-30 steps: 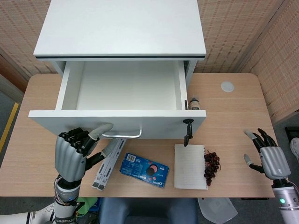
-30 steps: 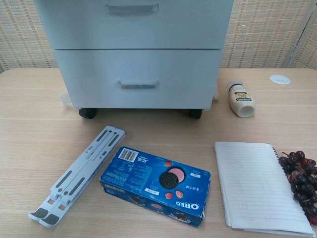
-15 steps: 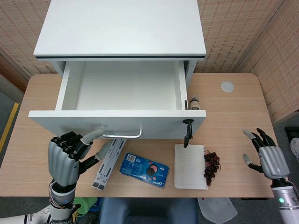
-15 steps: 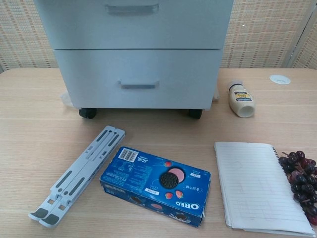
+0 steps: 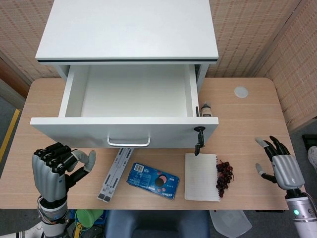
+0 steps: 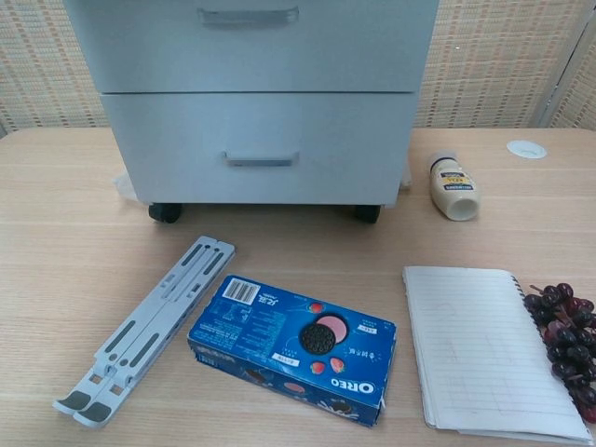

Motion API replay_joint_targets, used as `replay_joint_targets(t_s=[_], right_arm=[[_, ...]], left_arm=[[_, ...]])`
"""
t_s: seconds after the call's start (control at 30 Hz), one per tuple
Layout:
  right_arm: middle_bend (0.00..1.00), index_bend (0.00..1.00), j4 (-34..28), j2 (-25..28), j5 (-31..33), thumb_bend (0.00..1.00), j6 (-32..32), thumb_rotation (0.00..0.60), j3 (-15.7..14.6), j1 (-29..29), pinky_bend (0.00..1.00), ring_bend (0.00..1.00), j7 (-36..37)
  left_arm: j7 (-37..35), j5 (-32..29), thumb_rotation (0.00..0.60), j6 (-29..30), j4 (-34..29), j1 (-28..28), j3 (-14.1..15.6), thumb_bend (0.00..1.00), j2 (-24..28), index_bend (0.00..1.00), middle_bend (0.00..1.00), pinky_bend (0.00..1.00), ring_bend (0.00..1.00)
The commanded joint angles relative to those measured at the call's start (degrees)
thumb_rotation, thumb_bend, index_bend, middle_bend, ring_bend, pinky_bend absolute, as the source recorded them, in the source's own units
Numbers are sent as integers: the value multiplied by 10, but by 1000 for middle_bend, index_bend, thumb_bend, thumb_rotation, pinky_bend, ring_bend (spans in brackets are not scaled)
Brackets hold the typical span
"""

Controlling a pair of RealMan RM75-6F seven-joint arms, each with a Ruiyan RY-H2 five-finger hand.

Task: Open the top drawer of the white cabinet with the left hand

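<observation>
now top drawer juts past left hand

top drawer stands pulled out, left hand off its handle, holding nothing.

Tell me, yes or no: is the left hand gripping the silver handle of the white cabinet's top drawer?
No. In the head view the left hand hovers over the wooden table, clear of the silver handle of the open top drawer.
</observation>
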Motion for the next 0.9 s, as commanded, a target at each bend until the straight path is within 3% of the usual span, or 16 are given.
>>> replay_joint_targets(t_s=[0.03,0.4,0.9], right_arm=[[202,136,-1,0,0,318,-2,600,0,1,148,110,-2],[202,136,-9,1,2,318,-7,600,1,5,148,110,-11],[202,136,-12,-3,2,317,-14,600,2,12,148,110,-16]], left_arm=[[-10,-2,600,7,4,7,-1,438,7,771,1000,1000,977],[-70,7,600,56,53,41,14,491,28,796,1000,1000,978],[-126,-25,600,102,131,92,34,493,56,796,1000,1000,969]])
